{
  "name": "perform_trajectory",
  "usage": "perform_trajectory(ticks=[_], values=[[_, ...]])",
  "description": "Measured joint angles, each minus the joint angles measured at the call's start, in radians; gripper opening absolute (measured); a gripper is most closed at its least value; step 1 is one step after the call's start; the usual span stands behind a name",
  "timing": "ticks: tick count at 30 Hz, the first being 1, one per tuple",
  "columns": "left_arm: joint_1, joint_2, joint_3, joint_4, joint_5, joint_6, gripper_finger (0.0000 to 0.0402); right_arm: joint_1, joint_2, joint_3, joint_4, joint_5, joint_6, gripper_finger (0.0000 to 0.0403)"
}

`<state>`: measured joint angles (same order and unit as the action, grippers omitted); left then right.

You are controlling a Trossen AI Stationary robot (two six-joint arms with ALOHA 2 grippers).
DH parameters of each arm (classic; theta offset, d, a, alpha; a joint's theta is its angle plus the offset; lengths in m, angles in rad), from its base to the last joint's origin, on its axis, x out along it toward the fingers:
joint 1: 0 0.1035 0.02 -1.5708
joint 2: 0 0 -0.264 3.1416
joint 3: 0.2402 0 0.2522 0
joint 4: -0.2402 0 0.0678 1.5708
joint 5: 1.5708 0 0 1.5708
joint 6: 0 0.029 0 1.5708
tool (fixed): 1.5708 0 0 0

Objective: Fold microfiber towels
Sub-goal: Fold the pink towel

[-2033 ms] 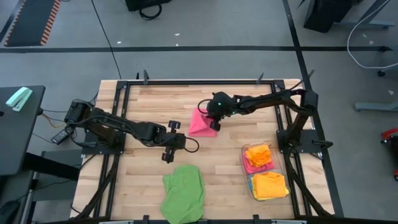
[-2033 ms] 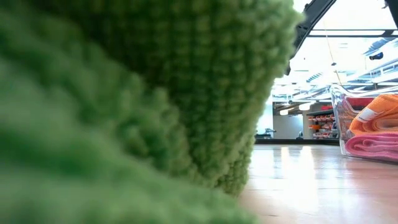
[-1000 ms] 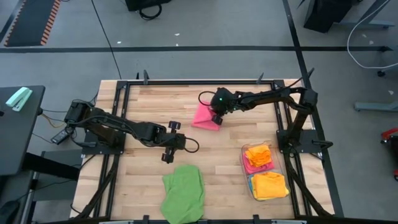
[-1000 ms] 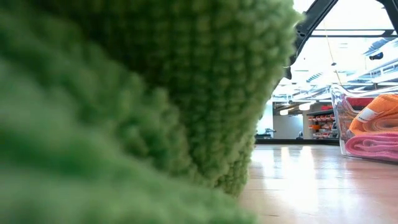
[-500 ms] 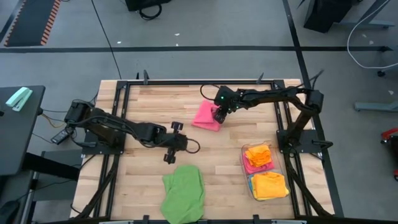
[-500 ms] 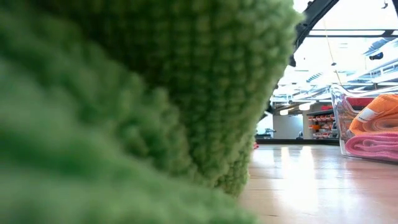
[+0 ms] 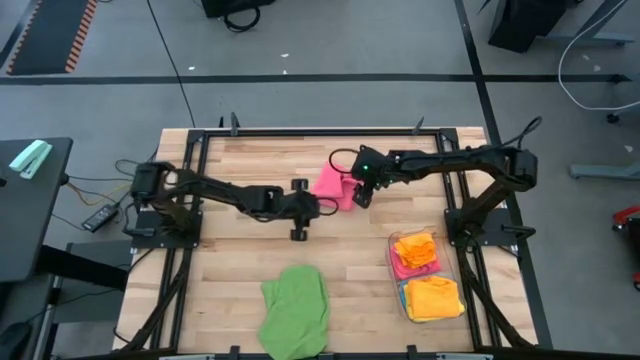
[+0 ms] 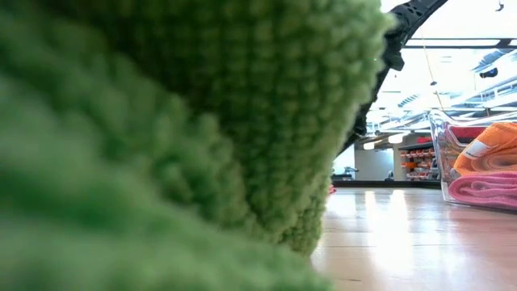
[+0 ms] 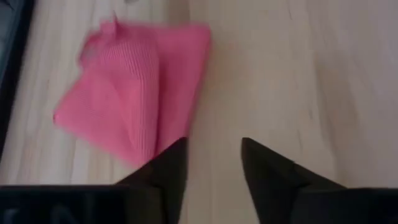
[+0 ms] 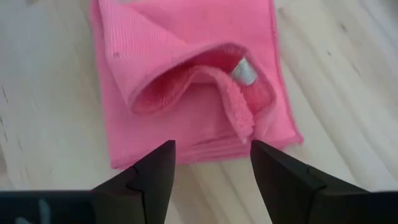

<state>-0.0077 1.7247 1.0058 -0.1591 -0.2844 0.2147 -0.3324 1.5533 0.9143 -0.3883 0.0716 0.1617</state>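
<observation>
wooden surface (image 7: 240, 255): pink towel (image 7: 331, 185) between open, empty left jaws (image 7: 318, 207) and right jaws (image 7: 357, 196); green towel (image 7: 295, 310); grey floor (image 7: 330, 40).

Grey floor (image 7: 320, 50); black mat (image 7: 45, 35) beyond wooden table (image 7: 230, 250)

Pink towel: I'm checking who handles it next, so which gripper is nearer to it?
Right, narrowly. The right gripper hangs open at the pink towel's right edge, over its fold. The left gripper sits open just off its near-left corner, over bare wood.
</observation>
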Motion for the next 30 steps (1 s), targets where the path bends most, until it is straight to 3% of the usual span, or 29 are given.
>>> perform_trajectory(ticks=[5,9,24,30], values=[[0.031,0.076,0.002,0.132,0.002,0.034,0.0212,0.029,-0.005,-0.044,0.041,0.006,0.012,0.0216],[0.070,0.125,0.003,0.218,-0.001,0.041,0.0225,0.044,-0.021,-0.053,0.049,0.007,0.017,0.0216],[0.194,0.209,0.009,0.447,-0.011,0.189,0.0184,0.089,-0.029,-0.053,0.111,0.037,0.003,0.0216],[0.276,0.208,0.008,0.451,-0.167,0.118,0.0161,0.103,-0.029,-0.053,0.118,0.037,0.004,0.0216]])
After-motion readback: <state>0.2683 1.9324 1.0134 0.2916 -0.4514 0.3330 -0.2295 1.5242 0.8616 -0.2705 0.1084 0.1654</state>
